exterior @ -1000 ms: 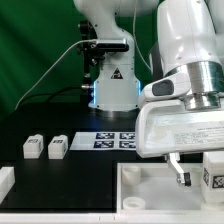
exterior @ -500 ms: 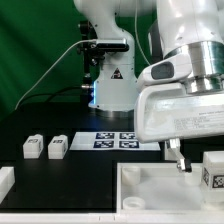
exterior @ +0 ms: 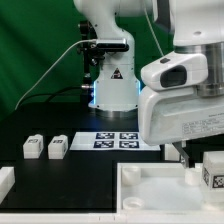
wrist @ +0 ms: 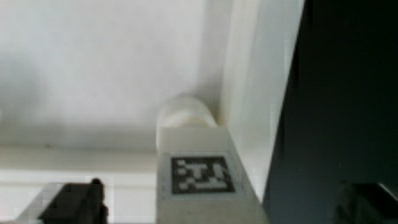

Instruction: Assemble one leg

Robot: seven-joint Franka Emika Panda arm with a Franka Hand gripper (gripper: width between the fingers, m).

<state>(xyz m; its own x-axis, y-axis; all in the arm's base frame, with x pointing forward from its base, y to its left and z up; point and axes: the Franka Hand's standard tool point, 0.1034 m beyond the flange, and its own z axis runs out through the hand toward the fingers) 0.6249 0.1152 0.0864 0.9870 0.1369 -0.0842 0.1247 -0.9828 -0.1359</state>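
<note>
The end effector [wrist: 222, 205] is open, fingers [wrist: 71, 205] wide apart. The leg [wrist: 199, 150] stands up on the tabletop [exterior: 160, 188] at the exterior view's right, just under it, between the fingers.

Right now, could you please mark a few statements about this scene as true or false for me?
1. The left leg and the neighbour leg lie side by side on the black table, at the exterior view's left. True.
2. The hand is shut on a leg. False: the wrist view shows it open, its fingers well apart, with the right leg between them and ungripped.
3. The marker board lies on the white tabletop. False: it lies on the black table, in front of the arm's base.
4. The right leg stands at the tabletop's end at the exterior view's right, a marker tag showing. True.
</note>
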